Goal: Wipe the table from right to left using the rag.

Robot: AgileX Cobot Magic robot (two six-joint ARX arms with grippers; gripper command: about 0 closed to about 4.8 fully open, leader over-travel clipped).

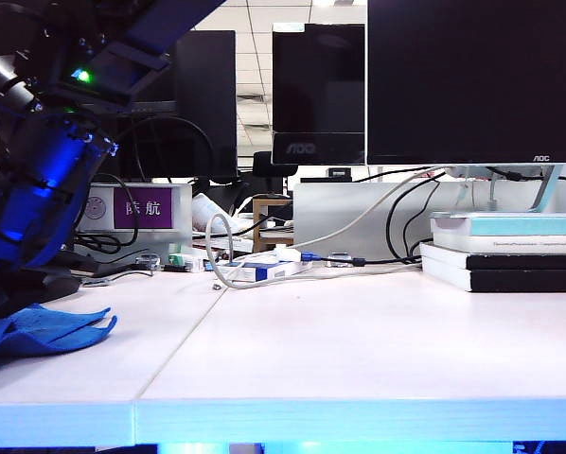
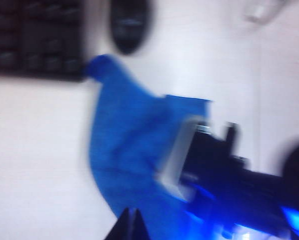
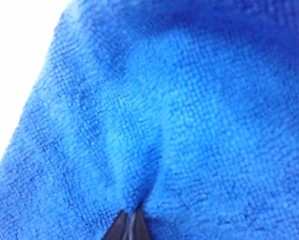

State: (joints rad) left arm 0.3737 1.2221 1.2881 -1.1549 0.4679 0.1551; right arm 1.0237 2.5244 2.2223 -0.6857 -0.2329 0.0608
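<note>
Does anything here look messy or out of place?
Only the rag: it lies bunched and creased at the table's far left edge, pinched by the right hand. The left hand hangs above it. Nothing looks spilled or broken.

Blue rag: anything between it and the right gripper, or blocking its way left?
Nothing visible between them: the right gripper is shut on the bright blue fuzzy microfibre rag. A black keyboard and black mouse lie beside its corner. Left gripper hovers above the rag.
</note>
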